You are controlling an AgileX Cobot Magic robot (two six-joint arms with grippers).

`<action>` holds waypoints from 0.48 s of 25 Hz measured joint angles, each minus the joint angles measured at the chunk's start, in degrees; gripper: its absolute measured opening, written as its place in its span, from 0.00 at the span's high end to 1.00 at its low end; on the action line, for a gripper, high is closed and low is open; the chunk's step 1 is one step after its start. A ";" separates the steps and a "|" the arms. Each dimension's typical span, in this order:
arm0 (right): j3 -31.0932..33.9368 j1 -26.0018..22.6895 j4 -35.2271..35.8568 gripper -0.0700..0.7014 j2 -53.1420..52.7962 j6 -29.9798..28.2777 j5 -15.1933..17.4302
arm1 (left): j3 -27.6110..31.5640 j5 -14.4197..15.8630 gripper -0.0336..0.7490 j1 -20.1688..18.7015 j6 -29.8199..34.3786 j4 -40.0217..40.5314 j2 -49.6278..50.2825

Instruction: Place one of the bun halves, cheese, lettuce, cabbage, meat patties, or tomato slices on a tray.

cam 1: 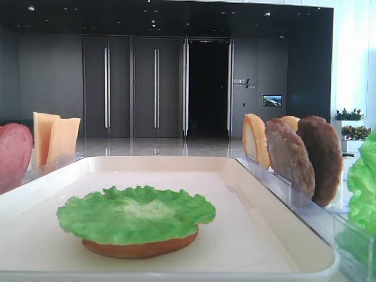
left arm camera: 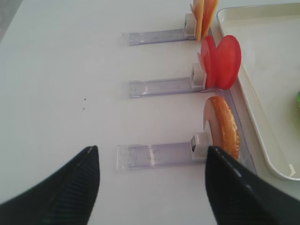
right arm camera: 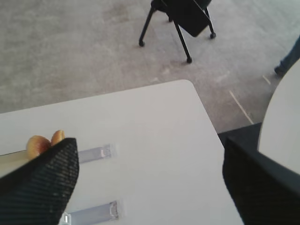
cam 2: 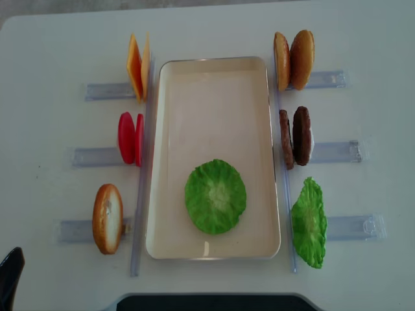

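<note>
White table [cam 2: 52,52] with a cream tray [cam 2: 214,71] in the middle, long side running near to far. On the tray's near half a lettuce leaf [cam 2: 215,196] lies flat on top of a bun half [cam 1: 140,247]; the low front view shows the bun's brown edge under the green.

Left of the tray, three clear holders. Far: cheese slices [cam 2: 137,66] on edge. Middle: tomato slices [cam 2: 130,138] on edge. Near: a second bun half [cam 2: 107,218] standing upright.

Right of the tray, three more holders. Far: two more bun halves [cam 2: 294,59] upright. Middle: two meat patties [cam 2: 296,137] upright, one lighter, one darker. Near: a second lettuce leaf [cam 2: 309,222] on edge.

Left gripper [left arm camera: 152,161]: fingers spread wide, holding nothing. In the left wrist view it hovers over the bare table left of the holders, with the near holder rail between its fingertips and the upright bun half [left arm camera: 222,127] just beyond the right fingertip, not touching. Tomato slices [left arm camera: 220,62] and cheese [left arm camera: 202,14] sit farther on. Only a dark tip of this arm shows at the near-left corner of the overhead view.

Right gripper [right arm camera: 150,173]: fingers spread wide, empty. It's high up, pointing toward the table's far right part, well apart from the tray; bun halves [right arm camera: 44,143] peek over its left finger.
</note>
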 joint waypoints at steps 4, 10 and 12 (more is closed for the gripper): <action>1.42 0.00 2.34 0.14 -7.14 -2.39 0.00 | 0.00 0.00 0.27 0.00 0.00 0.00 0.00; 9.08 0.00 2.80 0.14 -17.08 -2.89 0.00 | 0.00 0.00 0.27 0.00 0.00 0.00 0.00; 12.85 0.00 2.86 0.14 -20.10 -2.89 0.00 | 0.00 0.00 0.27 0.00 0.00 0.00 0.00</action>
